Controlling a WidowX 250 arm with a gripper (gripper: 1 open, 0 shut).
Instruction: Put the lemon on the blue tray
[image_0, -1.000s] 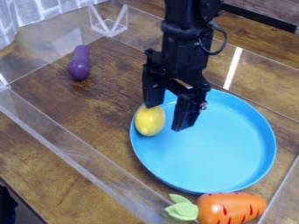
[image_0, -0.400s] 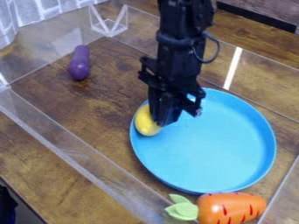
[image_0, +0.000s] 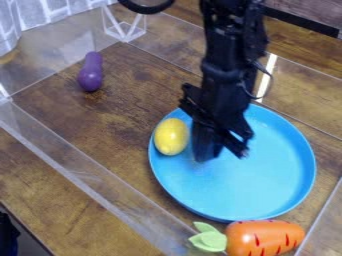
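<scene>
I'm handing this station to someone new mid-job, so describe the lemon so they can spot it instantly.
Find the big round blue tray near the middle of the wooden table. On its left rim sits the lemon, just left of the black gripper. It is the only small, smooth, bright-yellow fruit; the eggplant is purple, the carrot orange.

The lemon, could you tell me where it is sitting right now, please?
In the camera view the lemon lies on the left edge of the blue tray, just left of the shut gripper.

Lemon (image_0: 170, 136) on the left rim of the blue tray (image_0: 274, 165), closed tool (image_0: 214, 150) just beside it.
</scene>
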